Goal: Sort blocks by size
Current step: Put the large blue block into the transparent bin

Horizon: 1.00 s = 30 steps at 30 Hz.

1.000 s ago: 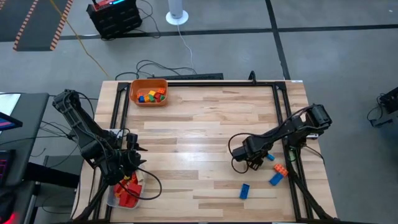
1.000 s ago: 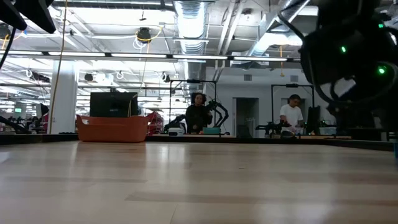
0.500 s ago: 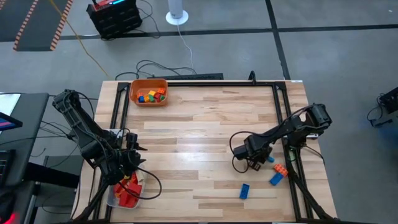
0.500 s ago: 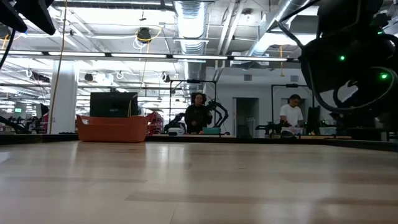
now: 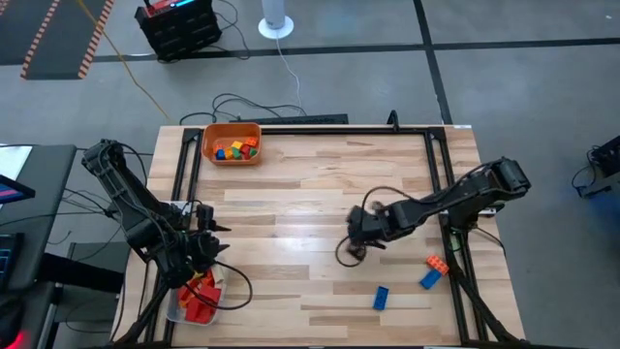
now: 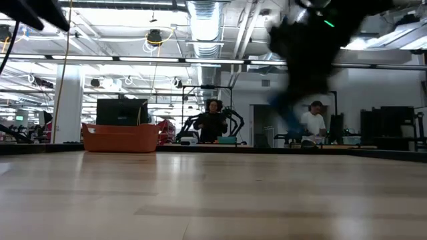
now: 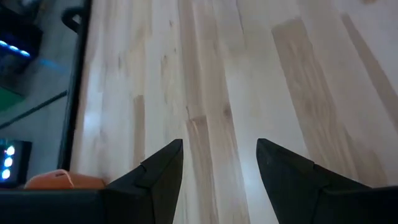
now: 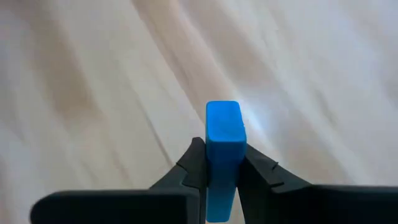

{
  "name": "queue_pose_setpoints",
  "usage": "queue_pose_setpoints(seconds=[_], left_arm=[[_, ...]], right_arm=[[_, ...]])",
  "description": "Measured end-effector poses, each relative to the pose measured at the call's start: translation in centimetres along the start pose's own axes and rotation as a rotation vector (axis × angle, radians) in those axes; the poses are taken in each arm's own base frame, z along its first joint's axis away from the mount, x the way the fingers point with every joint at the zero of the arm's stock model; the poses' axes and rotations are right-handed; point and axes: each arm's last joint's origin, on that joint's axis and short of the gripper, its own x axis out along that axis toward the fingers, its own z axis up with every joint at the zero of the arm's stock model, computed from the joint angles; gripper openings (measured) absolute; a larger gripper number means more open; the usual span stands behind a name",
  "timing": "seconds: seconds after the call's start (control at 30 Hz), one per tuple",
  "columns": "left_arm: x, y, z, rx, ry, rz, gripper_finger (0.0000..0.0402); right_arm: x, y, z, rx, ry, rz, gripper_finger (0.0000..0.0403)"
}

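R gripper (image 8: 222, 163) jaws clamp blue block (image 8: 222, 146), just swung toward 9 o'clock: heading for the L gripper. L gripper (image 7: 219, 163) jaws apart, idle.

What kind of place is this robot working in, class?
Probably a robotics lab or workshop: a grey concrete floor around the wooden table, ceiling ducts, and people at distant workbenches.

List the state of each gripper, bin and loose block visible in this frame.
Right gripper: shut on a blue block, above the table's middle right.
Left gripper: open, empty, over the clear tub.
Orange bin: holds several small blocks.
Clear tub: holds red and orange blocks.
Blue block near the front edge: lying loose on the table.
Orange block: loose by the right rail.
Second blue block: loose beside it.
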Motion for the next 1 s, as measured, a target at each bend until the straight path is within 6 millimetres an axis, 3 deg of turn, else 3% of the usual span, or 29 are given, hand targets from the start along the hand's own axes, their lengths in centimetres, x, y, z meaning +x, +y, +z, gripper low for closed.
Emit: queue_pose_setpoints(seconds=[0.2,0.43,0.73,1.0], left_arm=[[0.1,-0.1,1.2,-0.061,-0.102,0.032,0.0197],[1.5,1.0,2.8,-0.18,-0.135,0.013,0.0197],[3.4,3.1,4.4,-0.239,-0.15,-0.067,0.0197],[4.0,3.8,4.7,-0.238,-0.158,-0.138,0.0197]], right_arm=[[-0.2,3.8,4.6,-0.14,-0.568,0.251,0.008],[0.8,5.9,6.8,-0.289,-1.032,0.314,0.008],[3.0,10.1,9.9,-0.459,-1.159,0.37,0.008],[1.7,12.0,12.7,-0.556,-1.172,0.318,0.008]])
